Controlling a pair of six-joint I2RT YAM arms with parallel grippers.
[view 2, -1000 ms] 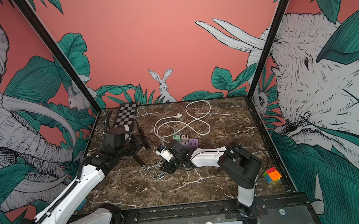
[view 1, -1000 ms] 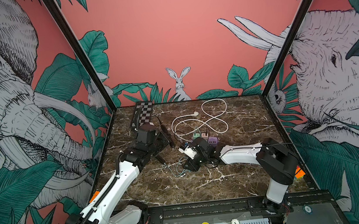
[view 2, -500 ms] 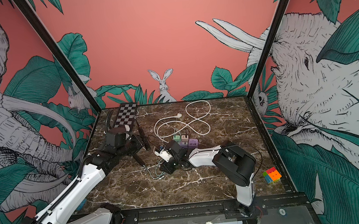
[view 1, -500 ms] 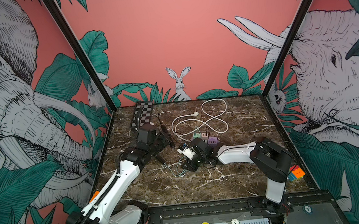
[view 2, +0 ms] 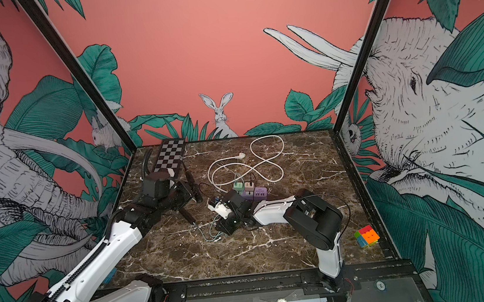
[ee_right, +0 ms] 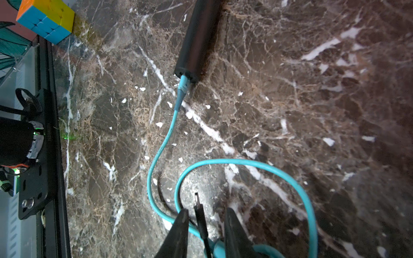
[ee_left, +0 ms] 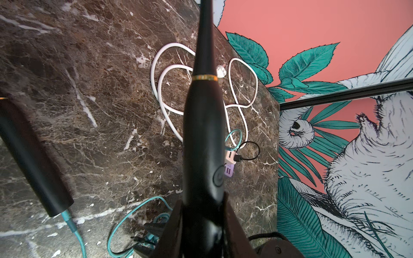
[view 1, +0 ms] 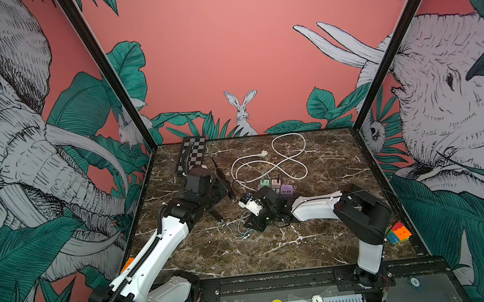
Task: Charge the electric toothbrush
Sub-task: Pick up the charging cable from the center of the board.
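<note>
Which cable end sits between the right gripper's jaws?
The black cable's plug; the teal cable is plugged into the black handle lying farther off.

Robot lab booth: mural walls (view 1: 224, 52), marble tabletop (view 1: 275, 246).

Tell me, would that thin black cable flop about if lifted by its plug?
Likely floppy: the black cable is thin and lies in a loose loop. Its small plug looks rigid, yet probably twists easily between narrow fingers.

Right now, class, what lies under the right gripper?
Between the fingers of the right gripper sits a black plug, over a teal cable looped on the marble table. The fingers cover part of that cable.
</note>
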